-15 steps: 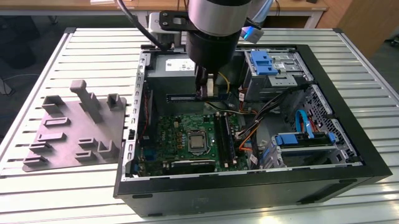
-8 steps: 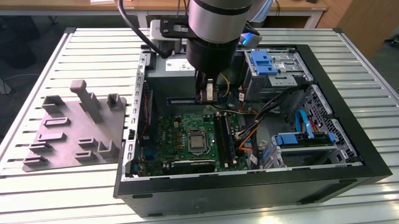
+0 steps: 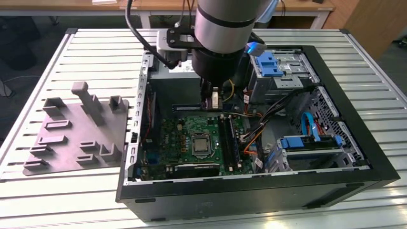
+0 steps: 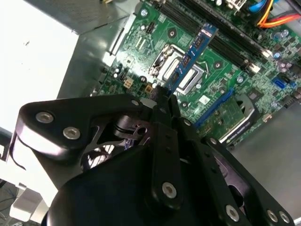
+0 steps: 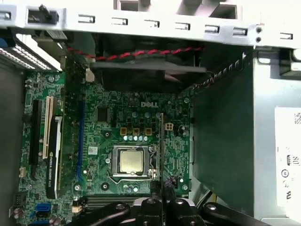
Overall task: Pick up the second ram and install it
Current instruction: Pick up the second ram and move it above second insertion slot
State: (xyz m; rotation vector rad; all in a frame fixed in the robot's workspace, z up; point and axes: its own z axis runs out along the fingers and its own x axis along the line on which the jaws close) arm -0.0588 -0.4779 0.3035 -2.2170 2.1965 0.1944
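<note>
Above the motherboard (image 5: 141, 110), the tool (image 4: 162, 96) pinches the ram (image 4: 190, 59) near its middle, holding it on edge over the board near the CPU socket (image 5: 130, 161). Away from the motherboard, a grey fixture plate (image 3: 70, 138) lies on the table (image 3: 64, 191).

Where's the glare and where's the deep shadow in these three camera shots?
Second wrist view: the pale surface beyond the motherboard is washed out, and the claw gripping the memory stick is nearly black. First wrist view: the metal rail glares; the recess beneath is shadowed. Exterior view: the table is unevenly lit.
</note>
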